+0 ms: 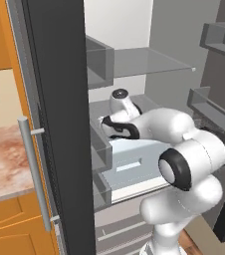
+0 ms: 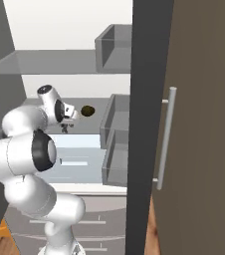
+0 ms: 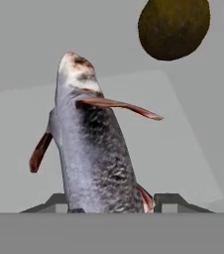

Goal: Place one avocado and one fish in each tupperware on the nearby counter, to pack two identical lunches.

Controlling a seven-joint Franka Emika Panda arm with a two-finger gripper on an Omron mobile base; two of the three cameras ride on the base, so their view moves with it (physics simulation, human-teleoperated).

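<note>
A dark grey fish [image 3: 94, 149] with reddish fins lies on a grey fridge shelf [image 3: 193, 149], head pointing away from the hand. My gripper [image 3: 111, 203] is low over its tail end, and the fingertips [image 3: 171, 201] press against both of its sides. A dark brown-olive avocado [image 3: 173, 27] rests on the same shelf just beyond the fish, to the right. From the right base view, the avocado [image 2: 87, 110] lies right of my gripper [image 2: 64, 127] inside the fridge. The stone counter [image 1: 5, 159] lies left of the fridge. The tupperware is out of view.
The open fridge door [image 1: 59, 124] with its long handle [image 1: 35, 169] stands close on the arm's left. Another tall door [image 2: 199, 124] bounds the right side. Grey bins [image 2: 113, 119] line the shelf edges, with a pale drawer [image 1: 134, 159] below.
</note>
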